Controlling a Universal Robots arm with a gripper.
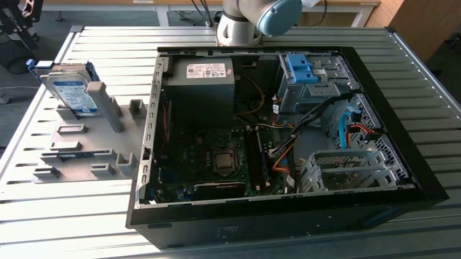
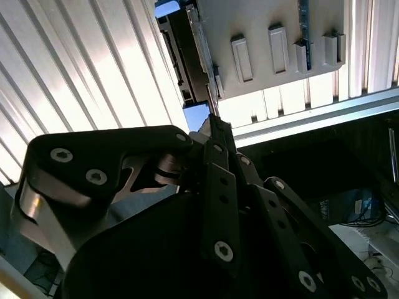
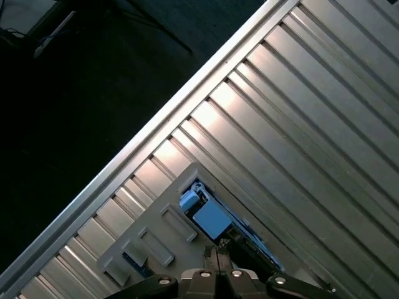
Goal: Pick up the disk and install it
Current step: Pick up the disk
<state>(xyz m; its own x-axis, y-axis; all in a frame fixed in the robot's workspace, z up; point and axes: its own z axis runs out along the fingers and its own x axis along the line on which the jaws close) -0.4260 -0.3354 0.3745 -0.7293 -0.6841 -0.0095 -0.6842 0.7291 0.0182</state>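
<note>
The disk (image 1: 69,90), silver with a white and blue label and blue rails, stands on edge in a grey fixture (image 1: 86,148) at the exterior view's left, beside the open computer case (image 1: 288,216). In the first wrist view the disk (image 3: 211,218) is seen from high above, with my gripper (image 3: 218,252) over it and well apart from it. In the second wrist view the disk (image 2: 187,62) shows edge-on beyond my gripper (image 2: 213,121). The black fingers are shut together with nothing between them.
Inside the case are a dark grey power supply box (image 1: 202,81), a blue latch piece on a metal cage (image 1: 301,69), a motherboard (image 1: 216,156) with orange and blue cables, and a silver drive cage (image 1: 342,170). The arm's base (image 1: 241,24) stands behind the case on the ribbed metal table (image 1: 58,216).
</note>
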